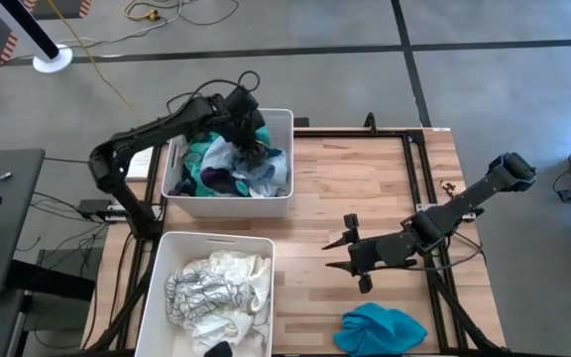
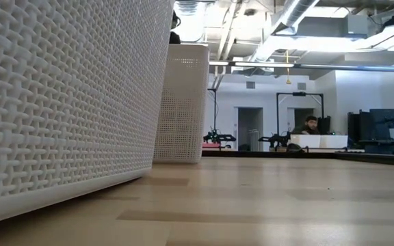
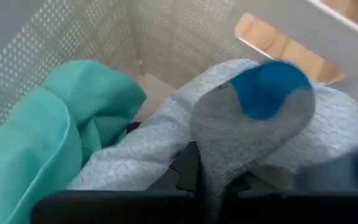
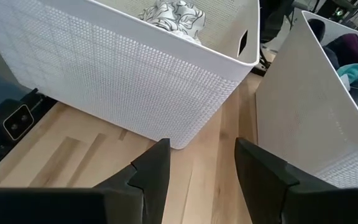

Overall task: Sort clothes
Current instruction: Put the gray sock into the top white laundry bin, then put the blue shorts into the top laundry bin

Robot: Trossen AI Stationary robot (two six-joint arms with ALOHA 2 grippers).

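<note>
In the high view the left gripper (image 1: pixel 253 139) is half buried among clothes in the upper white perforated plastic bin (image 1: pixel 278 203). Its fingers are clamped on a grey sock with a blue toe (image 3: pixel 253 124). The right gripper (image 1: pixel 348 245) hovers open at centre-right, with a crumpled bright blue garment (image 1: pixel 380 327) below it.

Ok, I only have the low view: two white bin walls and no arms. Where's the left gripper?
Observer: The left gripper is down inside the far bin, among the coloured clothes.
Operator: Is it holding anything?
Observer: Yes, it is shut on a grey sock with a blue toe.
Operator: And the right gripper?
Observer: The right gripper is open and empty over bare table, facing the gap between the bins. A bright blue garment lies on the table near it, outside both bins.
</note>
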